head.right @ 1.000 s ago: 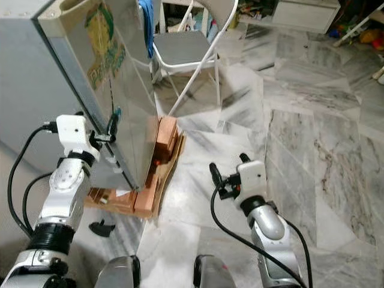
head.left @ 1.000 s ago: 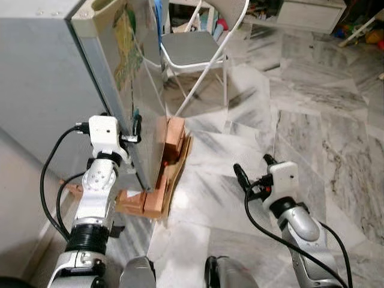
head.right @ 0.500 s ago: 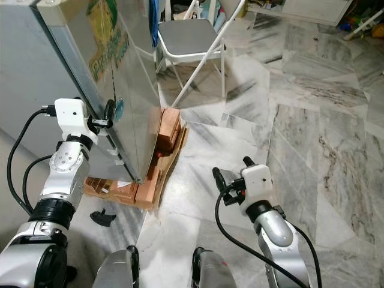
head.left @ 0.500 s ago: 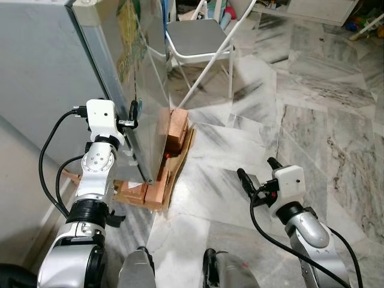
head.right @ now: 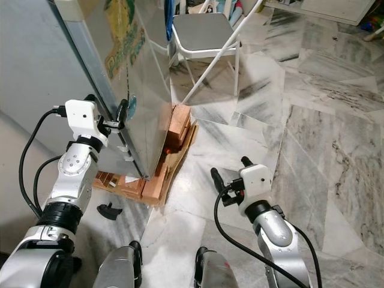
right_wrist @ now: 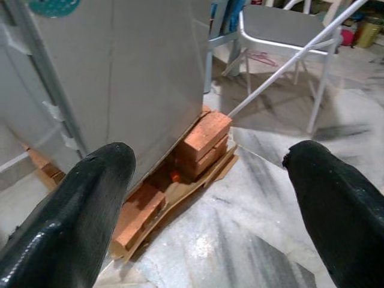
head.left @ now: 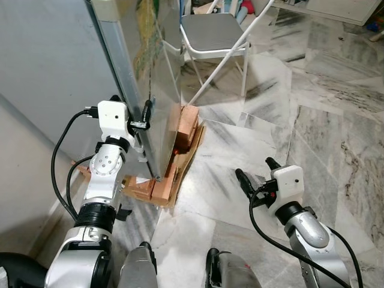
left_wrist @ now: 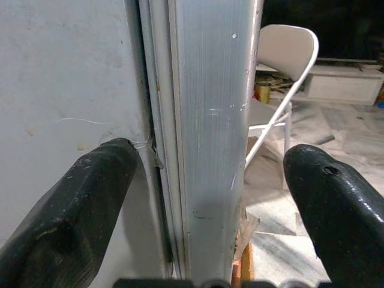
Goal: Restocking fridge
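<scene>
You're straddling the upright fridge (head.left: 72, 78) door edge (left_wrist: 210, 138) with left gripper (head.left: 146, 117) spread wide, gripping nothing; right gripper (head.left: 257, 174) is hanging open, empty.

Fridge (head.left: 72, 78) left, on bricks (head.left: 180, 150); chair (head.left: 213, 33) behind.

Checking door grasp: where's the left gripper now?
In the eye views the left gripper is up on the robot's left at the fridge door's edge; the left wrist view shows its open fingers straddling that metal edge.

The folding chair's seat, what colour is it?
Grey, on a white metal frame; clearest in the left eye view.
</scene>
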Robot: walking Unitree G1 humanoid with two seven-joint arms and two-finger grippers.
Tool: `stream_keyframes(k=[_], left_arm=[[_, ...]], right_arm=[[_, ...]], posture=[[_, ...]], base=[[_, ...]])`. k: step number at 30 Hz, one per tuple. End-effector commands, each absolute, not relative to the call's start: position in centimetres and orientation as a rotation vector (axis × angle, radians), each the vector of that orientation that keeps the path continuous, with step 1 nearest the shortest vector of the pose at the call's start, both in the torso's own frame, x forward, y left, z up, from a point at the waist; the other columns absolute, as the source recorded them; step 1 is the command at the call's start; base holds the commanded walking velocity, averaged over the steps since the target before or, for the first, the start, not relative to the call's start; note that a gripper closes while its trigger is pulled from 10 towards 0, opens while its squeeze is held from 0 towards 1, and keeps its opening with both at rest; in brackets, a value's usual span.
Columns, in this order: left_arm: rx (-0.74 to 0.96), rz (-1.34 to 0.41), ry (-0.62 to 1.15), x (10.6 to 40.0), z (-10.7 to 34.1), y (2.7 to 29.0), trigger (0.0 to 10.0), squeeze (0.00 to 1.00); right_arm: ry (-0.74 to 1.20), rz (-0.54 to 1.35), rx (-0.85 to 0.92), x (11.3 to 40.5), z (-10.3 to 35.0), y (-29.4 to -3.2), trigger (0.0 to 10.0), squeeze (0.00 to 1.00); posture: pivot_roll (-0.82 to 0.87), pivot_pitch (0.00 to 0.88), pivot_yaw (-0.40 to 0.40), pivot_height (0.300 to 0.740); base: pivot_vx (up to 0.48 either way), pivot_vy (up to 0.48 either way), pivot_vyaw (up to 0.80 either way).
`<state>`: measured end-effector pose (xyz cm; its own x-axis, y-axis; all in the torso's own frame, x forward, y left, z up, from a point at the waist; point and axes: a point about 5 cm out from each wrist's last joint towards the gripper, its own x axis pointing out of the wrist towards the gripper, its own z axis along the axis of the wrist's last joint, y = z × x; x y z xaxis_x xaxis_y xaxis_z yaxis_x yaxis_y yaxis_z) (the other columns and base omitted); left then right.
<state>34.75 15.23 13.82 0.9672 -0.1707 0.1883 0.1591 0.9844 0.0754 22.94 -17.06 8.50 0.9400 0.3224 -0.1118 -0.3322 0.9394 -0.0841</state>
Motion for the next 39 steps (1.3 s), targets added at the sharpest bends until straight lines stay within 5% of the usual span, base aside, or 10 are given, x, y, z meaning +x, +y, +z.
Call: stream_keyframes(k=[1, 15, 39], left_arm=[[0.067, -0.216, -0.113, 34.3, 12.2, 14.3, 10.0, 0.0], [0.059, -0.145, -0.031, 31.5, 9.3, 15.1, 10.0, 0.0], [0.104, -0.173, -0.035, 33.7, 10.7, 15.0, 10.0, 0.0]], right_arm=[[0.119, 0.331, -0.098, 22.6, 8.2, -17.1, 10.0, 0.0], [0.127, 0.345, -0.097, 23.0, 7.9, -17.0, 10.0, 0.0], [0.119, 0.339, -0.09, 23.4, 7.7, -16.7, 10.0, 0.0]], posture=[[0.0, 0.22, -0.019, 0.74], [0.02, 0.204, -0.02, 0.74], [0.02, 0.185, -0.002, 0.74]], base=[[0.0, 0.0, 0.0], [0.0, 0.0, 0.0], [0.0, 0.0, 0.0]])
